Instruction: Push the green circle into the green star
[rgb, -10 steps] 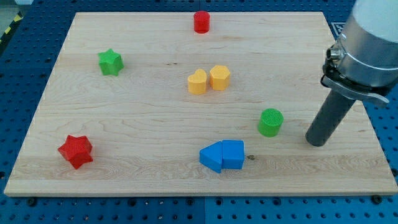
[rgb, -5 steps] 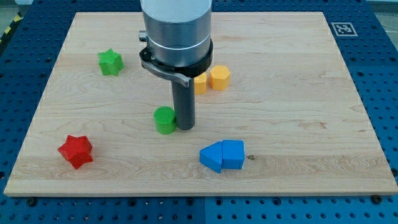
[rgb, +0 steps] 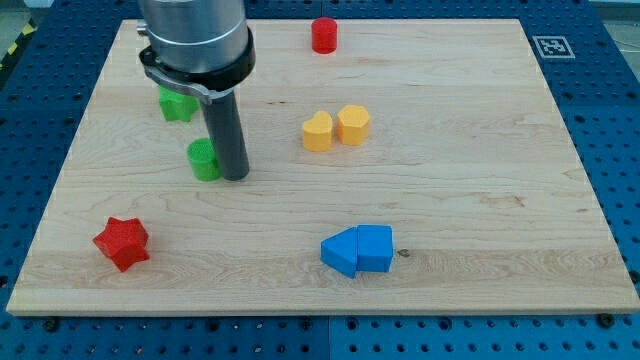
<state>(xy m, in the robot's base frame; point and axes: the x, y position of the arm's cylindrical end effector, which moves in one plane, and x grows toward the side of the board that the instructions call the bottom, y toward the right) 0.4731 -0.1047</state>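
Observation:
The green circle (rgb: 203, 160) lies on the wooden board, left of centre. My tip (rgb: 235, 176) rests against its right side. The green star (rgb: 176, 104) sits above and slightly left of the circle, near the view's upper left; the arm's grey body hides its upper right part. A small gap of bare board shows between circle and star.
A red cylinder (rgb: 323, 35) stands at the top centre. A yellow heart (rgb: 317, 132) and yellow hexagon (rgb: 353, 124) sit together mid-board. A red star (rgb: 122, 243) lies at the lower left. Two blue blocks (rgb: 358, 250) touch at the bottom centre.
My tip swept from the board's right side to the left, pushing the green circle leftward and upward, from right of centre to just below the green star.

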